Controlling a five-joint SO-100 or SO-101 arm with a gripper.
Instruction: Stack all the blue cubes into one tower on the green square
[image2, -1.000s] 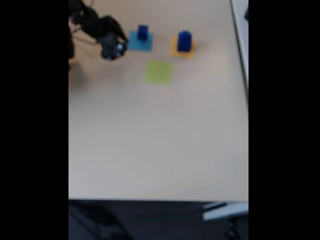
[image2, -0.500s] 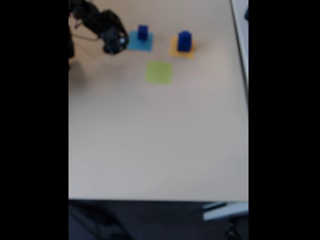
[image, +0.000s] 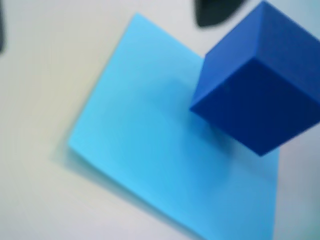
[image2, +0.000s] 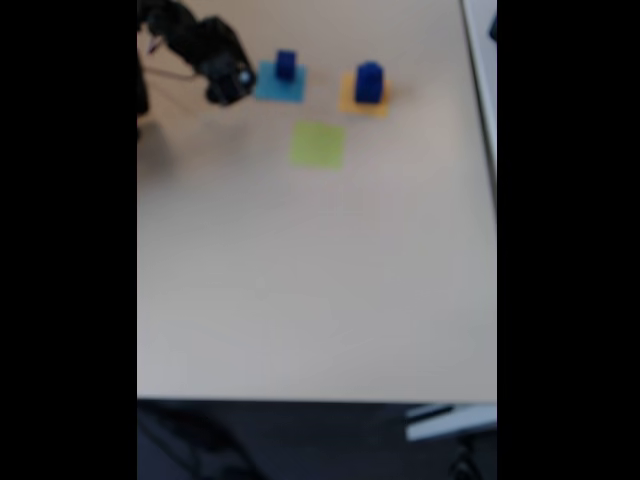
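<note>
green square (image2: 319, 144) bare on the table (image2: 320, 280). up and left of it, small cube (image2: 286, 66) sits on the blue square (image2: 280, 86); wrist view has that cube (image: 260, 85) at the blue square's (image: 165, 135) edge. up and right, bigger cube (image2: 369, 82) on the orange square (image2: 352, 100). gripper (image2: 232, 88) just left of the blue square, jaws unreadable.

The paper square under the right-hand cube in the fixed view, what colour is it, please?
Orange-yellow, seen best in the fixed view, though blurred.
</note>
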